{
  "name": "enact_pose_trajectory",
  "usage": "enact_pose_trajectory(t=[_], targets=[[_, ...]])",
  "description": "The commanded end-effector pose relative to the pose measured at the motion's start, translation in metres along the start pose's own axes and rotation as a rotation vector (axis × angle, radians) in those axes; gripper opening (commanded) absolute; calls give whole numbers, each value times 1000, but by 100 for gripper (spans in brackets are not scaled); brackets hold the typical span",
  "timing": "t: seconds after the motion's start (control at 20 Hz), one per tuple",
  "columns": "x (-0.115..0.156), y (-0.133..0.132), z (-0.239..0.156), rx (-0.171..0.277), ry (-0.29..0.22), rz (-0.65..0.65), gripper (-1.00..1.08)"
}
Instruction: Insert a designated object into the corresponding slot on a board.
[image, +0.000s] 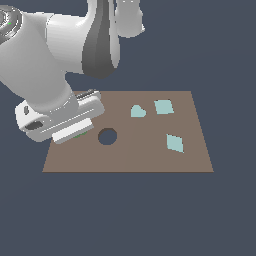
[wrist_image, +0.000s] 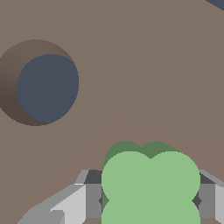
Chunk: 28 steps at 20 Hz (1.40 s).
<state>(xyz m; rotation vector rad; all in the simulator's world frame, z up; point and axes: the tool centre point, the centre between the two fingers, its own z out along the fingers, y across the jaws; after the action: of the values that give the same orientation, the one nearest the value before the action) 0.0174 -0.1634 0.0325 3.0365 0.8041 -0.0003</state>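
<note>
One brown board (image: 125, 155) is lying there, showing one round hole (image: 107, 136). Three pale teal shapes are sitting on it: one heart (image: 137, 111), one square (image: 163, 106), one diamond (image: 174, 143). One green clover piece (wrist_image: 151, 186) is showing.

glossy white arm (image: 40, 65), dark grey joint band, boxy white hand (image: 75, 134)

Pale teal heart (image: 138, 111), square (image: 163, 106), diamond (image: 175, 143)
</note>
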Motion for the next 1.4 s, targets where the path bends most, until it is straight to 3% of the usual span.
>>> enact_pose_trajectory(t=[0.0,0.7,1.35], targets=[[-9,-6,-1,0,0,60,-100],[-58,-57,-6,0,1,432,-100],[-66,-77,-8,0,0,541,-100]])
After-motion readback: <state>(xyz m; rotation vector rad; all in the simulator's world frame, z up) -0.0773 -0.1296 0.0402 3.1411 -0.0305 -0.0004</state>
